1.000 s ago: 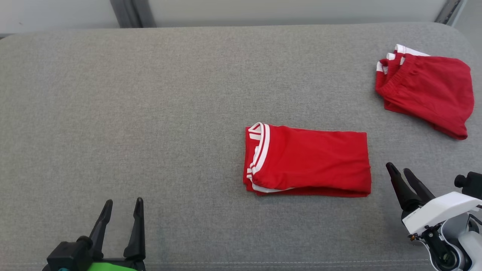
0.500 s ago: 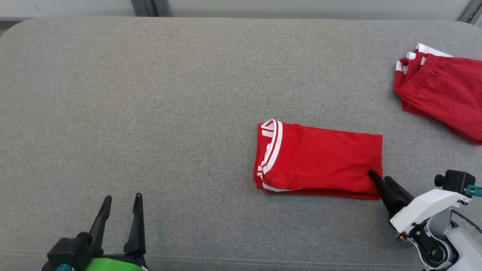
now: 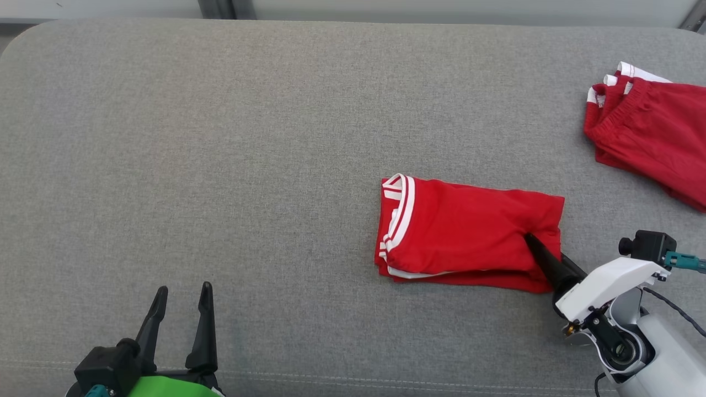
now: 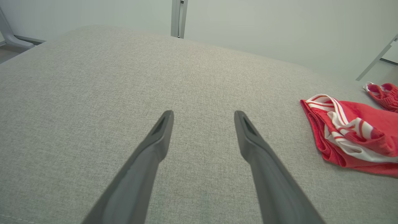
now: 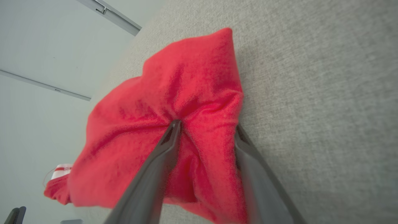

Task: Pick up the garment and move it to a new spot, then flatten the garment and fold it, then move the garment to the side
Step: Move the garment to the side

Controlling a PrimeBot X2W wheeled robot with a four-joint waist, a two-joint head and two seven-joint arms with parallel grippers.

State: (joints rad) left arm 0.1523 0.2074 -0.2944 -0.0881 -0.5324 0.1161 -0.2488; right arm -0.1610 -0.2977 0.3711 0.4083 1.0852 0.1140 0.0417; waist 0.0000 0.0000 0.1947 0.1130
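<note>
Sliding in, right fingers (image 5: pixel 161 155) now straddle the garment (image 3: pixel 469 231) edge, still parted; left fingers (image 4: pixel 149 155) wide.

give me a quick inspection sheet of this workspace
surface: grey fabric pad, rounded corners
job's things: folded red garment, white trim, right of centre
clutter: second red garment, far right
grippers: left gripper open, apart from the cloth; right gripper jaws apart, astride the folded garment's right edge, cloth bunched between
cables: black cable by the right wrist
surroundings: pale wall, grey metal post
</note>
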